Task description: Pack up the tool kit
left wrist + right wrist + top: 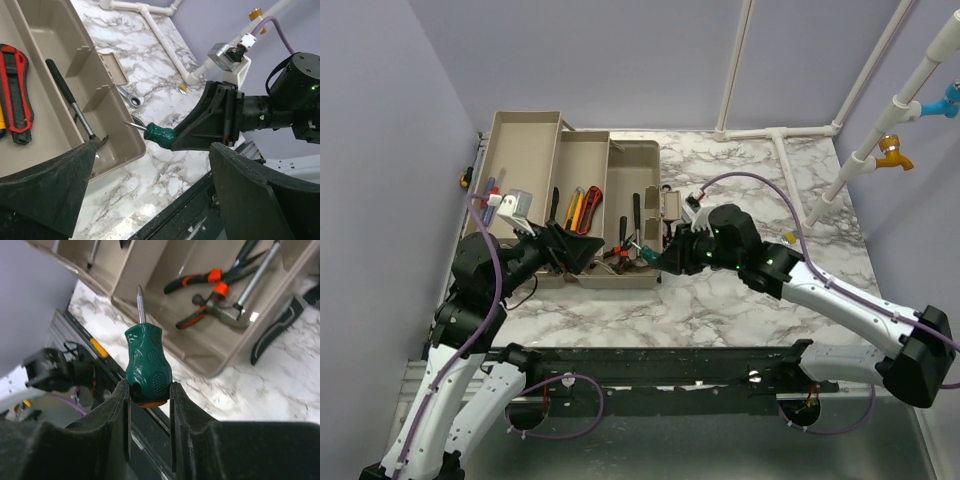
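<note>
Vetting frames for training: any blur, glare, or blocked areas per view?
Top external: even light, sharp. Left wrist: own fingers dark, soft, hide the bottom. Right wrist: screwdriver sharp, small glint on hammer.

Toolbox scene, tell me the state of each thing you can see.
toolbox, open
screwdriver, held, tip toward toolbox
right hand, shut on screwdriver
left hand, open, empty
hammer, lying in toolbox
pliers, lying in toolbox
knife, lying in toolbox
wrench, lying outside toolbox
</note>
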Robot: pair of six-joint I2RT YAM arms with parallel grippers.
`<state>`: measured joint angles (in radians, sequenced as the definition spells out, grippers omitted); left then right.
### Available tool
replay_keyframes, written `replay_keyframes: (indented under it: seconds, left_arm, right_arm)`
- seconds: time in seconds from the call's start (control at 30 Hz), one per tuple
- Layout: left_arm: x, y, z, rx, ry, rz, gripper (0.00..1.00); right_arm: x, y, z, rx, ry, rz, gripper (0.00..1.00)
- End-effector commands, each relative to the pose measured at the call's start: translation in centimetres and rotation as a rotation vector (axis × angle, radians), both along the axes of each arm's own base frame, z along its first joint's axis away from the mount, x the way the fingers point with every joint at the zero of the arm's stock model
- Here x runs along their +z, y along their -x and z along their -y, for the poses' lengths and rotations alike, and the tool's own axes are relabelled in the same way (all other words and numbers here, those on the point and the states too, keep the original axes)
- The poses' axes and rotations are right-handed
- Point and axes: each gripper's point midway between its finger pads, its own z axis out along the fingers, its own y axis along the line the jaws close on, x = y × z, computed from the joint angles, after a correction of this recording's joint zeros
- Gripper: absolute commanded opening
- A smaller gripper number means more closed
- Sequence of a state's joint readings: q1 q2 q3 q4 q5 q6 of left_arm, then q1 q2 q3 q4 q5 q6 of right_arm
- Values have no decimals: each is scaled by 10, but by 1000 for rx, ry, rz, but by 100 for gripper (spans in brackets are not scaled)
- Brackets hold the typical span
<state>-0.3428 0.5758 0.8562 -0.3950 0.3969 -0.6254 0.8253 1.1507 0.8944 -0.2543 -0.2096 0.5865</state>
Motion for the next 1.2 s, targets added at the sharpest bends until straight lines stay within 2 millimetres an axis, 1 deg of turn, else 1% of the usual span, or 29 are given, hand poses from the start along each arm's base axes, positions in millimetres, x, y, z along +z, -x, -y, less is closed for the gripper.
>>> replay_keyframes:
  seconds: [0.0, 0.03, 0.07, 0.1, 0.13, 0.2, 0.27, 0.4, 0.47, 0.53, 0.6, 0.77, 0.9, 0.93, 1.0, 1.17]
  left_arm:
    - [12, -2, -19, 113, -21, 52, 99]
    - [12, -2, -23, 131, -31, 58, 99]
    - [13, -3, -28, 156, -39, 61, 99]
    - [14, -2, -33, 182, -47, 65, 99]
    - [13, -2, -37, 202, -60, 65, 99]
    - [14, 0, -46, 241, -87, 70, 99]
    - [14, 3, -55, 274, -118, 75, 99]
    - [19, 9, -72, 340, -168, 85, 99]
    - [20, 12, -76, 351, -181, 95, 99]
    - [21, 14, -77, 349, -180, 108, 99]
    - [21, 15, -76, 343, -180, 111, 99]
    - [17, 13, -76, 339, -203, 89, 99]
    - [18, 16, -81, 356, -210, 94, 99]
    - [19, 19, -81, 357, -208, 97, 99]
    - [21, 20, -90, 397, -215, 110, 99]
    - [24, 25, -104, 454, -249, 128, 99]
  right_arm:
    - [27, -34, -33, -76, -121, 27, 10]
    - [28, -38, -37, -77, -125, 25, 33]
    - [25, -42, -43, -75, -114, 18, 58]
    - [20, -46, -45, -79, -94, 7, 76]
    - [20, -50, -46, -89, -78, 5, 81]
    - [18, -56, -41, -120, -50, 23, 81]
    - [17, -65, -27, -199, -20, 58, 82]
    - [7, -86, 21, -431, 131, 115, 81]
    - [0, -92, 47, -536, 224, 126, 81]
    - [-9, -92, 70, -608, 315, 138, 81]
    - [-18, -89, 89, -632, 395, 152, 81]
    - [-44, -81, 115, -624, 486, 114, 81]
    - [-56, -82, 142, -685, 519, 80, 78]
    - [-56, -84, 143, -680, 505, 77, 77]
    - [-54, -82, 128, -602, 441, 79, 75]
    - [-40, -72, 64, -318, 234, 58, 75]
